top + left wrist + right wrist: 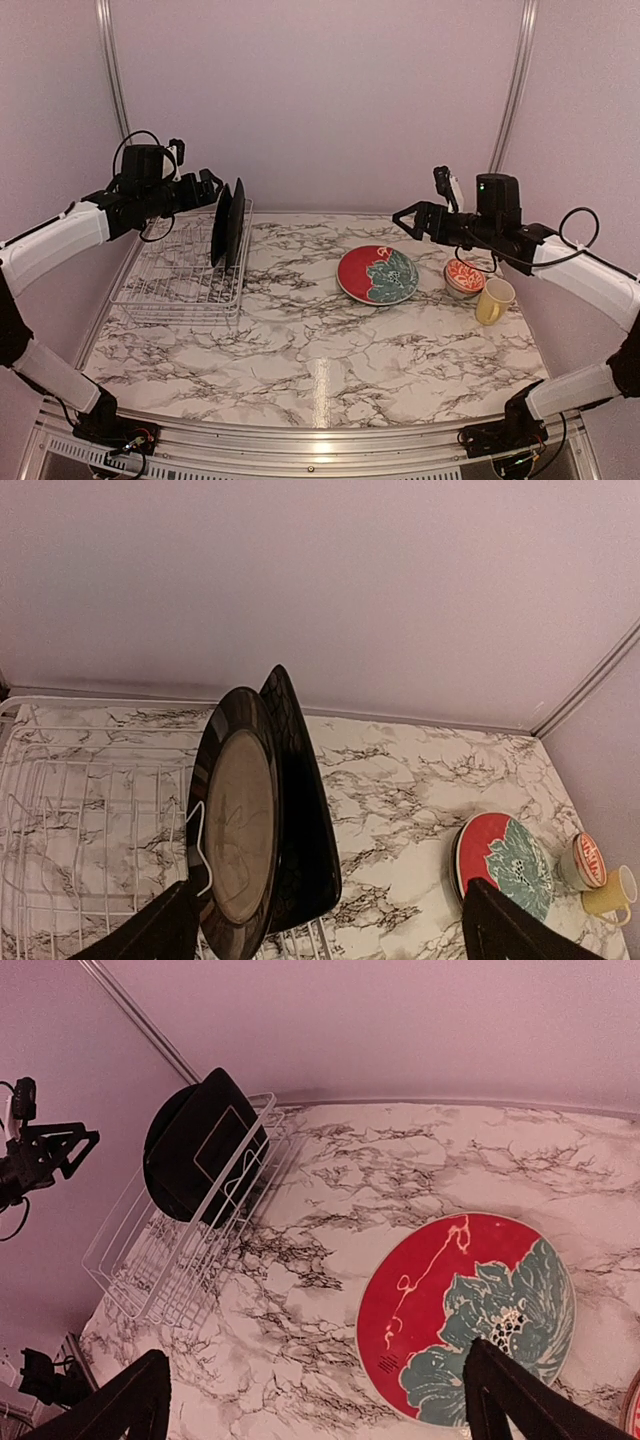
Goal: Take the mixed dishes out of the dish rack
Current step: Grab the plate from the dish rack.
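Top external view: black plates (229,222) stand on edge at the rack's (170,290) far right end. Left gripper (212,187), released wide, hangs just beside them; right gripper (405,218), also released, hovers well apart.

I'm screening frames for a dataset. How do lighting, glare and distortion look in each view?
Top external: pinkish cast, a glare streak on the marble table near its front edge, which bows from lens distortion. Left wrist: dim; the near black plate shows a dull brownish reflection. Right wrist: rosy tint, red plate fairly crisp, claw fingers just dark silhouettes.
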Robot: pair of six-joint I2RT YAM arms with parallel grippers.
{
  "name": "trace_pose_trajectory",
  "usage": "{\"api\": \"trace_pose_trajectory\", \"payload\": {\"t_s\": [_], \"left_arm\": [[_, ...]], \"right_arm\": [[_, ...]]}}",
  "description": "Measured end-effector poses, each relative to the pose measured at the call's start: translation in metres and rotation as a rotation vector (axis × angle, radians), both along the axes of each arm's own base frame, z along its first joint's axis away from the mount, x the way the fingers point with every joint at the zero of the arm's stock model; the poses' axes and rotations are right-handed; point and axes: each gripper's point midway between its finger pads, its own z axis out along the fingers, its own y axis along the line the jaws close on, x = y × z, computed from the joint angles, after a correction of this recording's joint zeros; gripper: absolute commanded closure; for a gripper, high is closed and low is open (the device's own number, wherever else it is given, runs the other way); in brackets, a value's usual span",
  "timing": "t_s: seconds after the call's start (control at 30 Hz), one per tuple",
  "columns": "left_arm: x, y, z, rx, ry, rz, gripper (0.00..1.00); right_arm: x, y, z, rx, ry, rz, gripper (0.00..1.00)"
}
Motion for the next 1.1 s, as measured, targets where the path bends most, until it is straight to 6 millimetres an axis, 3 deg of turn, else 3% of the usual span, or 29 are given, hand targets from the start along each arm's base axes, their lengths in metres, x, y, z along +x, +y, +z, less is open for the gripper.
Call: {"api": "trace_pose_trajectory", "payload": {"t_s": [0.27, 0.4, 0.7, 0.93, 1.1], "left_arm": [[0.030, -0.020, -0.035, 0.019, 0.124, -0.035, 0.43], [0.029, -0.015, -0.048, 0.047, 0.164, -0.016, 0.48], [0.032, -0.008, -0.053, 0.098, 0.166, 0.014, 0.66], [0.051, -0.012, -0.071, 0.159, 0.198, 0.005, 0.84], [0.059, -0.015, -0.084, 0.195, 0.223, -0.007, 0.89]], "right_arm": [[-0.004, -0.002, -0.013, -0.019, 0.024, 0.002, 0.01], [-0.007, -0.003, -0.020, -0.030, 0.032, 0.005, 0.02], [-0.010, -0.005, -0.029, -0.044, 0.043, 0.006, 0.01], [-0.008, -0.007, -0.030, -0.052, 0.043, -0.009, 0.01], [-0.009, -0.009, -0.033, -0.066, 0.051, -0.018, 0.01]]}}
